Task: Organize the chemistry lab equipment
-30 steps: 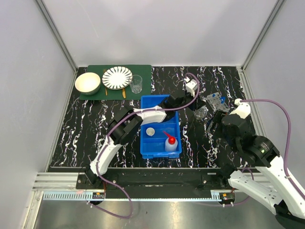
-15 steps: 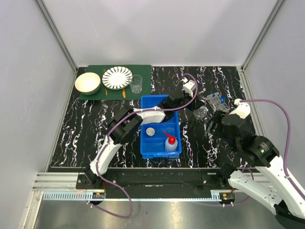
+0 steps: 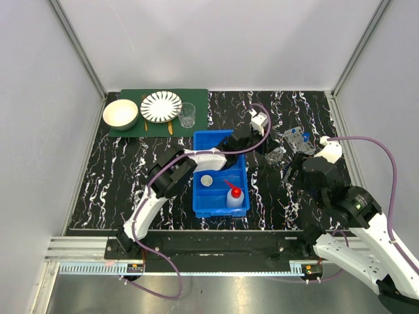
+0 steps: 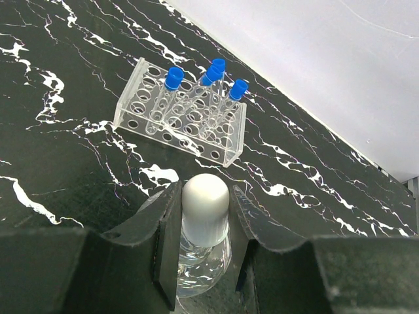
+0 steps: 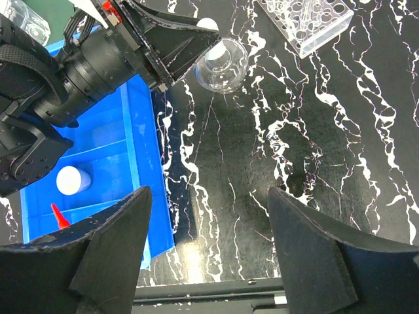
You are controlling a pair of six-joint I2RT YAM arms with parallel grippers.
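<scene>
My left gripper (image 4: 205,191) is shut on a small clear round flask with a white cap (image 4: 205,208). It is just right of the blue bin (image 3: 196,171), low over the table. The flask (image 5: 222,62) and the left gripper (image 5: 190,40) also show in the right wrist view. The clear tube rack (image 4: 180,116) with blue-capped tubes (image 4: 213,70) stands just beyond, at the table's right (image 3: 296,139). The white red-nozzled squeeze bottle (image 3: 234,195) and a small round lid (image 3: 207,180) lie in the bin. My right gripper (image 5: 206,193) is open and empty above bare table, right of the bin.
A green mat (image 3: 131,129) at the back left holds a cream bowl (image 3: 120,114), a striped plate (image 3: 161,106) and a small clear beaker (image 3: 187,115). The bin's wall (image 5: 141,170) is at my right gripper's left. Grey enclosure walls ring the table.
My left gripper has shifted slightly left toward the bin with the flask in it. The right arm has barely moved.
</scene>
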